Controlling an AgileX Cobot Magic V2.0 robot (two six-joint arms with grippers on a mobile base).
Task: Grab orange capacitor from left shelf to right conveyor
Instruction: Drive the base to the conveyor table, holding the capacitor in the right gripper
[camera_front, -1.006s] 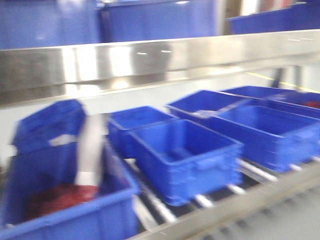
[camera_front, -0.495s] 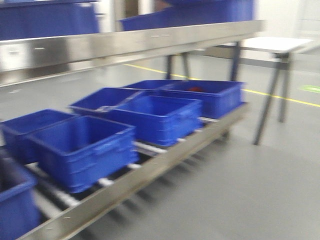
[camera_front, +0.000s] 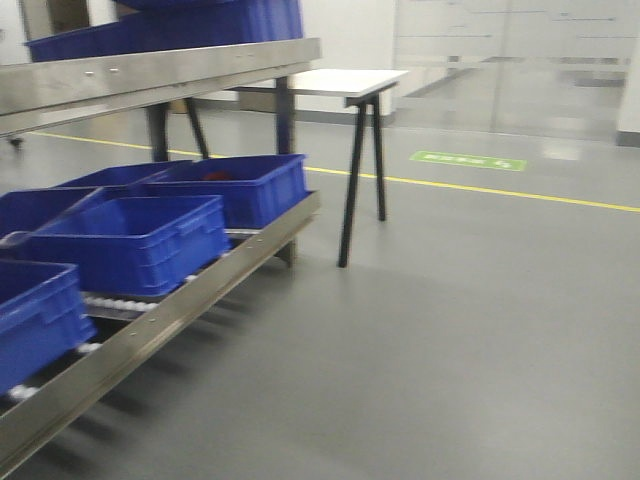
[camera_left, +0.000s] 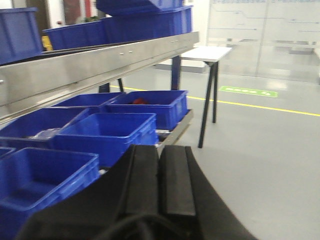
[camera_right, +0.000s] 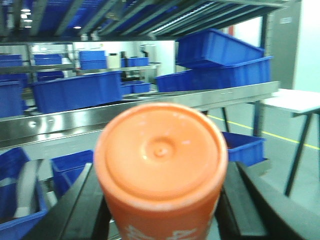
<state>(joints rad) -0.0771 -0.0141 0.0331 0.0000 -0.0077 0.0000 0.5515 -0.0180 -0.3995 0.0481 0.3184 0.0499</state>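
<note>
In the front view, a smooth grey floor (camera_front: 450, 330) is seen, crossed by a yellow line (camera_front: 500, 190) and marked by a green sign (camera_front: 467, 160). A white-topped table (camera_front: 330, 82) on black legs is set near the end of the left shelf (camera_front: 150, 72). Below the shelf, blue bins (camera_front: 130, 240) are ranged on a roller rack (camera_front: 170, 305). The room is closed at the back by a glass wall (camera_front: 520, 60).

In the left wrist view, the left gripper (camera_left: 159, 150) is shown with its black fingers pressed together and nothing between them. The shelf's steel lip is seen beyond it, above the bins.

In the right wrist view, the orange capacitor (camera_right: 161, 155) is clamped between the black fingers (camera_right: 80, 205) of the right gripper (camera_right: 162, 215), with its flat top turned to the camera. It is held in the air, and the shelf lip is seen behind it.
</note>
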